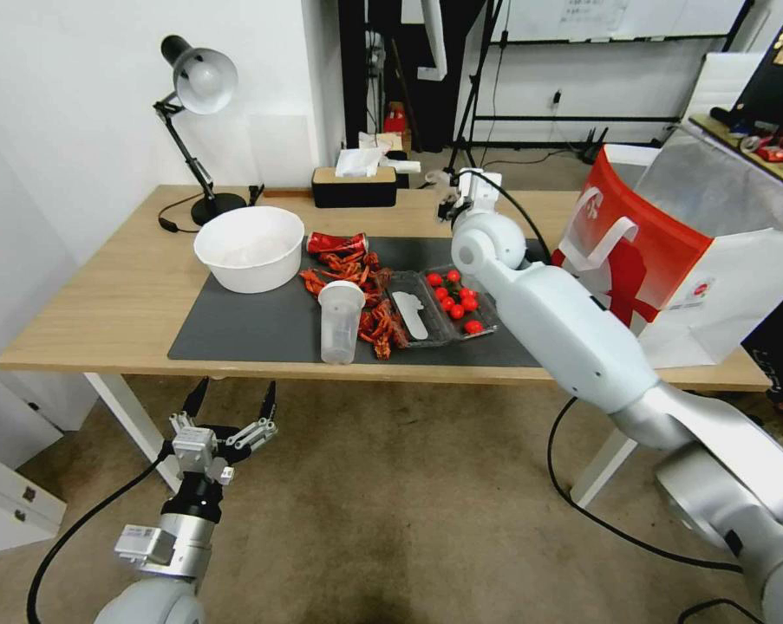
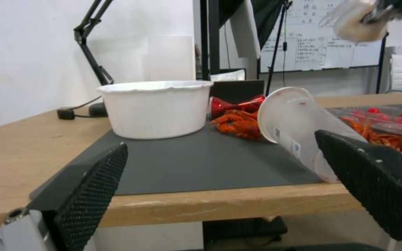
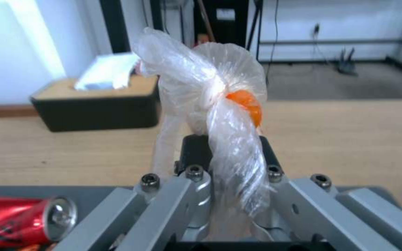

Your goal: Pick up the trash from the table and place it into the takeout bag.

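Head view, left: left gripper [image 1: 231, 400] is in front of the near table edge, fingers spread wide, empty.
Table: long light-wood desk [image 1: 105, 295] with dark grey mat [image 1: 252, 325].
Containers, left to right: large white bowl [image 1: 250, 247]; crushed red drink can [image 1: 335, 243]; clear plastic cup [image 1: 340, 321], on its side; clear tray of red tomatoes [image 1: 457, 299].
Right gripper [image 3: 229, 153]: above the far table edge, clamped on a small clear knotted food bag [image 3: 210, 83] with something orange inside.
Far right: red-and-white paper takeout bag [image 1: 660, 251], open; its print is unreadable.
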{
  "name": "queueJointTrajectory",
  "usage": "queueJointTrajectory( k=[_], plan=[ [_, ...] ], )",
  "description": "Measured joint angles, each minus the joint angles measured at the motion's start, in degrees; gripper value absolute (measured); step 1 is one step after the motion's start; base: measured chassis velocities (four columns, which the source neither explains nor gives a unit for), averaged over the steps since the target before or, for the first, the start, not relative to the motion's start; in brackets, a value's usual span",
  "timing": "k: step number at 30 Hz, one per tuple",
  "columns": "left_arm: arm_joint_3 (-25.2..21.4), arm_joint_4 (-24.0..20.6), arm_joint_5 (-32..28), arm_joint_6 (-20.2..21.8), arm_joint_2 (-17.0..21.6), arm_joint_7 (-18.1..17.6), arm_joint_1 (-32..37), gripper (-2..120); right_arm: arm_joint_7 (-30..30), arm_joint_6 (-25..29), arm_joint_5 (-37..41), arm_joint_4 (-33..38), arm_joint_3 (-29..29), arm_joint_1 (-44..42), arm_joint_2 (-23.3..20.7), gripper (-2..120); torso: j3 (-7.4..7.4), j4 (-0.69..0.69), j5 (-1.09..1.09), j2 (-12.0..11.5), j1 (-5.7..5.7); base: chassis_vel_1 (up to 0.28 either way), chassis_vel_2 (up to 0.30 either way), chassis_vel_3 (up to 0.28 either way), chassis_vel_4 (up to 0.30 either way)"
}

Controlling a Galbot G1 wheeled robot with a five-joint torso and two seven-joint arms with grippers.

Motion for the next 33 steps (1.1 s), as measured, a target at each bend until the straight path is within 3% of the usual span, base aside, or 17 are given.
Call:
queueJointTrajectory(
  k=[6,8,14,18,22,24,33],
  plan=[
    [-0.3,0.0,0.1,0.0,0.1,-0.3,0.1,100,0.0,0.0,-0.1,7.8,1.3,-2.0,-3.7,5,0.0,-0.01,-0.02,0.0,0.0,0.0,0.0,0.0,0.0],
    [-0.3,-0.6,0.4,0.6,-0.2,-0.7,0.1,100,-1.6,-0.1,-0.3,15.3,3.2,-5.7,-9.0,5,-0.01,0.02,0.0,0.0,-0.01,0.0,0.0,0.0,0.0],
    [-0.4,0.2,1.1,0.9,-0.7,-1.4,-0.2,100,-5.9,0.9,-5.2,21.0,7.6,-11.3,-13.8,5,-0.01,0.0,0.0,0.0,0.0,0.0,0.0,0.0,0.0],
    [-0.1,0.2,1.1,0.8,-1.2,-1.4,0.0,100,-8.3,2.8,-9.1,27.4,15.2,-18.9,-18.1,5,-0.01,0.0,0.0,0.0,0.0,0.0,0.0,0.0,0.0],
    [0.1,0.2,1.1,0.8,-1.4,-1.3,0.2,100,-8.4,4.8,-9.8,30.6,18.9,-21.8,-20.1,5,-0.01,0.0,0.01,0.0,-0.01,0.0,0.0,0.0,0.0],
    [0.3,0.0,1.1,0.7,-1.5,-1.2,0.3,100,-7.2,5.0,-9.7,33.9,23.8,-25.1,-22.5,5,-0.01,0.0,-0.01,0.0,-0.01,0.0,0.0,0.0,0.0],
    [0.5,-0.5,1.1,0.7,-1.0,-1.0,0.4,100,-1.4,3.2,-1.4,32.5,33.8,-29.5,-26.7,5,0.0,0.01,0.0,0.0,-0.01,0.0,0.0,0.0,0.0]
  ],
)
